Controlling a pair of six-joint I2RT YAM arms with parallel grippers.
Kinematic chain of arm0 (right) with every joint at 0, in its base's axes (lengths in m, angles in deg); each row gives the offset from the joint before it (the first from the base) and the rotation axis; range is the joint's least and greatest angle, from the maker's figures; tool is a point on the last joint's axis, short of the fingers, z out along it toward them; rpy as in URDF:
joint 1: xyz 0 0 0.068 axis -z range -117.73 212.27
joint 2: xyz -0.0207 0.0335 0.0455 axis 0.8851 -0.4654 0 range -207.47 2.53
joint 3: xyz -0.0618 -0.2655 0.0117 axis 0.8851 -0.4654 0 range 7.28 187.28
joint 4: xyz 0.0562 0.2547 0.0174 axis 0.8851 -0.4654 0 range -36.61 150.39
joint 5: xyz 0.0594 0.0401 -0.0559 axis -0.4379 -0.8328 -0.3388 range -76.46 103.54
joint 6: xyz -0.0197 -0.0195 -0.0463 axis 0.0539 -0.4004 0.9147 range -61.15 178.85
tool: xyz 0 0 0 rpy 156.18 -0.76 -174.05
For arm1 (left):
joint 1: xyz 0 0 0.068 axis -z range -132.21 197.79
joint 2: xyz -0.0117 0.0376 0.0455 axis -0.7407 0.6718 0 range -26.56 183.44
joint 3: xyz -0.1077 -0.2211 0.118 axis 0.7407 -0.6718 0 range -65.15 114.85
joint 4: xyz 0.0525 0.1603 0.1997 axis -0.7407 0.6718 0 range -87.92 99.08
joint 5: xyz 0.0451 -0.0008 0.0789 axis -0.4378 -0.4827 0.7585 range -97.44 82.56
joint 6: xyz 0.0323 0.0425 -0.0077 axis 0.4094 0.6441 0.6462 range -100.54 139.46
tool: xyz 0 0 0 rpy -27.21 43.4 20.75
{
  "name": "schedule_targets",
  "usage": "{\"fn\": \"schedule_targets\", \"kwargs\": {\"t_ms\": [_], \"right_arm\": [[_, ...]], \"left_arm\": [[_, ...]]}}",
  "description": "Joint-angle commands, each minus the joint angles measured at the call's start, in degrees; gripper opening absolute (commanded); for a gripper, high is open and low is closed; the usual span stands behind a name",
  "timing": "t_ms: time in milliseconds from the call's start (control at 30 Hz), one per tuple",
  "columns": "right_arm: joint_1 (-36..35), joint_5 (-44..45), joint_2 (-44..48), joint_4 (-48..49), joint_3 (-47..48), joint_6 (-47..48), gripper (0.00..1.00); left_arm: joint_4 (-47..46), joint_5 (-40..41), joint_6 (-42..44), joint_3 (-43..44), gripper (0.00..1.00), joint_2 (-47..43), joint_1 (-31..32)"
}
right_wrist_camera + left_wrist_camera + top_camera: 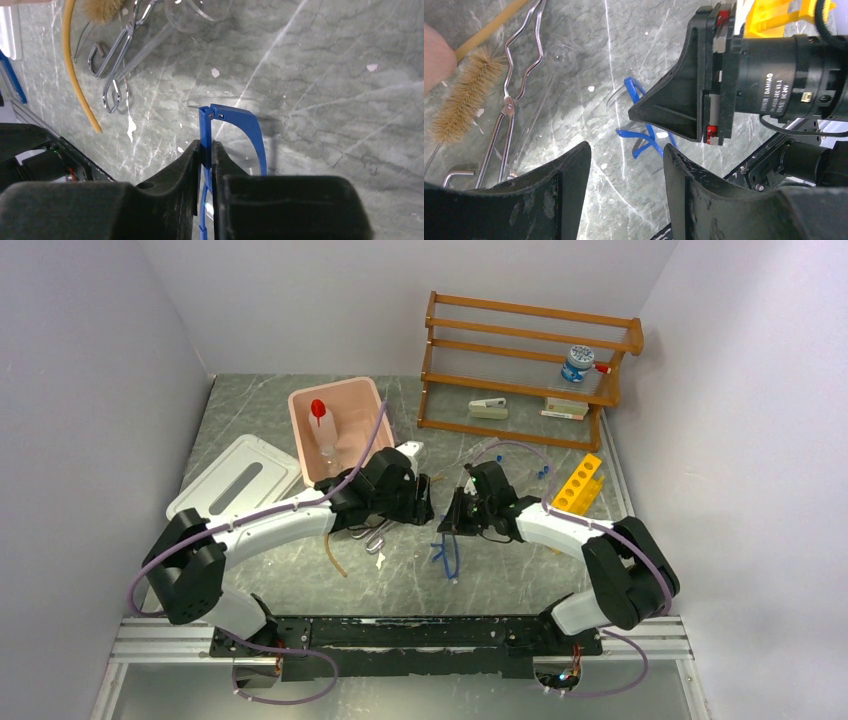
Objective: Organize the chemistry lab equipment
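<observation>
My right gripper (206,147) is shut on the blue frame of the clear goggles (235,120), which hang from it just over the table; it shows in the top view (455,528) with the goggles (446,558) below it. My left gripper (626,150) is open and empty, just left of the right one (425,508), with the goggles (639,140) ahead of it. Metal tongs (511,95), amber tubing (75,75) and a small glass (195,12) lie to the left. The red-capped wash bottle (322,428) stands in a pink bin (345,400). The yellow rack (580,483) lies to the right.
A bristle brush (464,95) lies beside the tongs. A wooden shelf (520,365) with a few small items stands at the back right. A white lid (235,480) lies left of the pink bin. Small blue bits (541,472) lie near the yellow rack.
</observation>
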Motion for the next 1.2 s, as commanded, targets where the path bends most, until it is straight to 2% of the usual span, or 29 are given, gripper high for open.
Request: {"fn": "schedule_targets", "kwargs": {"t_ms": [0, 100, 233, 333, 400, 600, 767, 833, 1000, 1167], "right_arm": [[-0.2, 0.6, 0.0, 4.6, -1.1, -0.6, 0.10], [-0.2, -0.4, 0.4, 6.4, -0.9, -1.2, 0.00], [-0.1, -1.8, 1.5, 5.1, 1.5, -1.3, 0.00], [0.5, -2.9, 3.4, 2.7, 3.8, -1.4, 0.00], [1.3, -4.2, 4.6, 2.0, 5.2, -1.6, 0.00], [3.7, -6.5, 8.6, -2.2, 10.4, -1.0, 0.00], [4.2, -6.4, 10.6, -5.5, 16.9, 0.9, 0.00], [4.2, -6.4, 10.2, -6.8, 20.0, 1.6, 0.00], [3.8, -5.2, 6.9, -9.6, 31.7, 2.8, 0.00], [1.2, -2.3, 0.0, -9.3, 42.2, 2.5, 0.00]], "left_arm": [[-3.1, -2.3, -0.4, -1.5, 0.59, -1.1, -0.7], [-3.9, -3.4, -0.7, -2.2, 0.62, -1.6, -1.4], [-6.6, -8.5, -1.6, -3.7, 0.75, -2.9, -3.9], [-10.3, -13.6, -1.8, -5.2, 0.88, -4.6, -5.6], [-11.8, -15.4, -1.9, -5.6, 0.92, -5.6, -6.5], [-16.8, -20.8, -2.7, -6.1, 0.93, -7.3, -8.7], [-17.9, -20.6, -3.9, -4.8, 0.90, -8.8, -10.3], [-16.9, -18.1, -4.0, -3.5, 0.88, -10.0, -10.9], [-7.0, -6.1, 0.8, 5.3, 0.83, -14.2, -14.9], [4.4, 12.9, 5.8, 14.5, 0.84, -17.3, -17.9]]}}
